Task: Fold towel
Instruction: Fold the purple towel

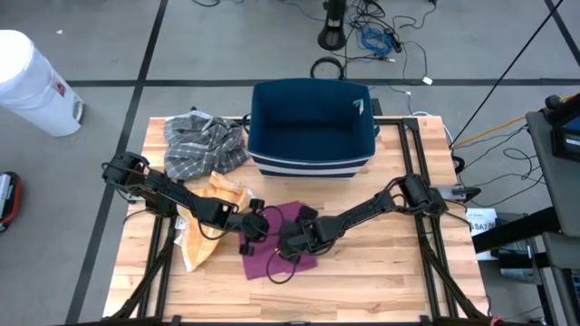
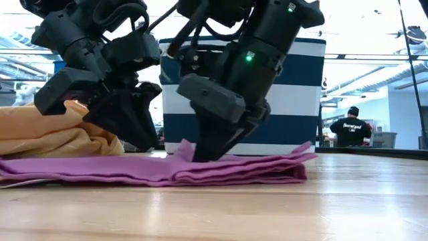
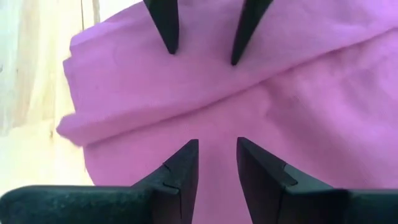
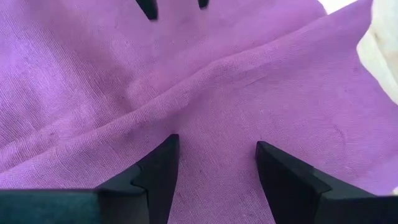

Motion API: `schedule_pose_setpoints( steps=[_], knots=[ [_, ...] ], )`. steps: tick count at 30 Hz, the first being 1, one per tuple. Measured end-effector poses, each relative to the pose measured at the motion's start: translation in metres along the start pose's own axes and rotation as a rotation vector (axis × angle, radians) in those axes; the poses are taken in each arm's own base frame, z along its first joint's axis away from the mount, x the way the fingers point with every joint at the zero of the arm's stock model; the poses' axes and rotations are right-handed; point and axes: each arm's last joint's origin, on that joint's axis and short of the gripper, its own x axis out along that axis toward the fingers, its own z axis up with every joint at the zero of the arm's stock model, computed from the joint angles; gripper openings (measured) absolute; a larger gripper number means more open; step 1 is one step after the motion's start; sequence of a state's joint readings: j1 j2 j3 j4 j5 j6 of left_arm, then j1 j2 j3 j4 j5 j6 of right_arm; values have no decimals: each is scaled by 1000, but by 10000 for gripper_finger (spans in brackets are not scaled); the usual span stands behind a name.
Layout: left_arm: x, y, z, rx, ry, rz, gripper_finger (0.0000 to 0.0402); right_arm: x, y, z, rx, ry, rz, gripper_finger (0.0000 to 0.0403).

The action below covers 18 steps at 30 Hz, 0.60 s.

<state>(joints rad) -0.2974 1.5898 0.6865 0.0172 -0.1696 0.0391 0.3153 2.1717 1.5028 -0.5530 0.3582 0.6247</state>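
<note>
I have both grippers down on the purple towel (image 1: pixel 276 243) mid-worktop: left gripper (image 3: pixel 217 163) narrow, right gripper (image 4: pixel 216 163) wide, neither holding cloth. I'd pinch one edge layer, then lift evenly.

Both arms matte black, chunky jointed housings w/ looped black cables; green LED on right arm (image 2: pixel 249 58).

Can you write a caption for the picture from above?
Both grippers, left and right, meet over a purple towel on the wooden table.
</note>
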Motion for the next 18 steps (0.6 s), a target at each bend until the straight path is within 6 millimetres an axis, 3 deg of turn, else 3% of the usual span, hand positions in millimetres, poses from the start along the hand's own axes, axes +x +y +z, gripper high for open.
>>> schedule_pose_setpoints(
  steps=[9, 14, 18],
  knots=[
    [0, 0, 0, 0, 3, 4, 115, -19, -4, -25, 47, 173, -136, 201],
    [0, 0, 1, -3, -12, 6, 115, -42, -8, -35, 78, 186, -233, 201],
    [0, 0, 1, -14, -11, 6, 115, -69, -6, -33, 70, 92, -233, 201]
  ],
)
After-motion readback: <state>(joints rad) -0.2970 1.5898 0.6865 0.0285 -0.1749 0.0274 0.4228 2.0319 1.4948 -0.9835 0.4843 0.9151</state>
